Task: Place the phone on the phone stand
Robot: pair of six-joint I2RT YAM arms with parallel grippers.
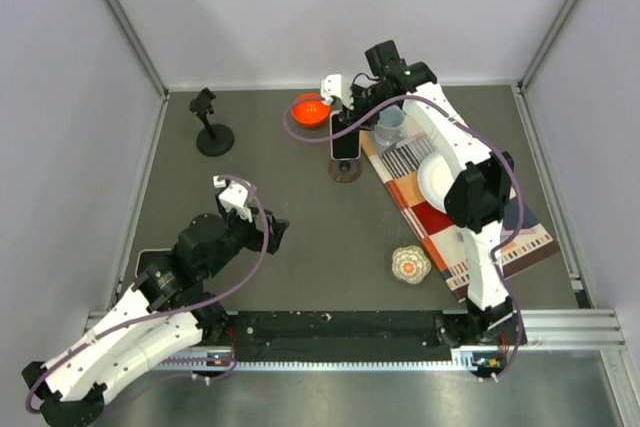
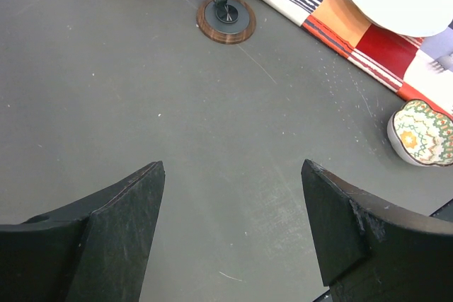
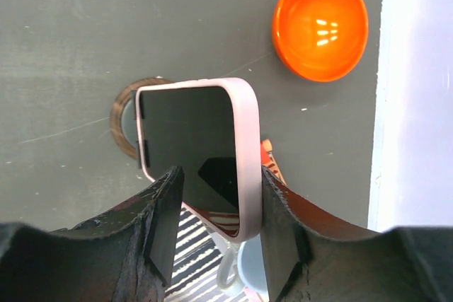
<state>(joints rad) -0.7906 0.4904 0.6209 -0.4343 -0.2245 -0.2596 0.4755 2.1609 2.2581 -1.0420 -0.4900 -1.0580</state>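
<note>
Far side of the counter (image 1: 280,197): my right fingers (image 1: 343,125) hang over the phone (image 1: 345,146), close to an orange bowl (image 1: 310,109).
Phone: pink-edged with a dark screen. It leans on the phone stand (image 1: 345,171), and in my right wrist view two dark tabs of the holder lap over one edge of it (image 3: 191,139).
Phone stand: a round base with a wooden rim, flat on the counter (image 2: 226,20). It sits just off the corner of the striped mat (image 1: 500,237).
Right fingers: parted partway, one on each side of the phone. The pink edge runs right along the inner face of one of them. I cannot tell whether they press on the phone or stand just clear of it.
Left fingers (image 1: 272,231): spread wide and holding nothing. They hover over bare counter on my own side, well apart from the phone.
Striped mat: carries a white plate (image 1: 438,182) and, at its far end, a mug (image 1: 390,125) just beside the phone.
Patterned bowl (image 1: 410,265): on the counter, just beside the mat's near edge.
Black stand (image 1: 212,132): a second one with a round base, in the far left corner, well apart from everything else.
</note>
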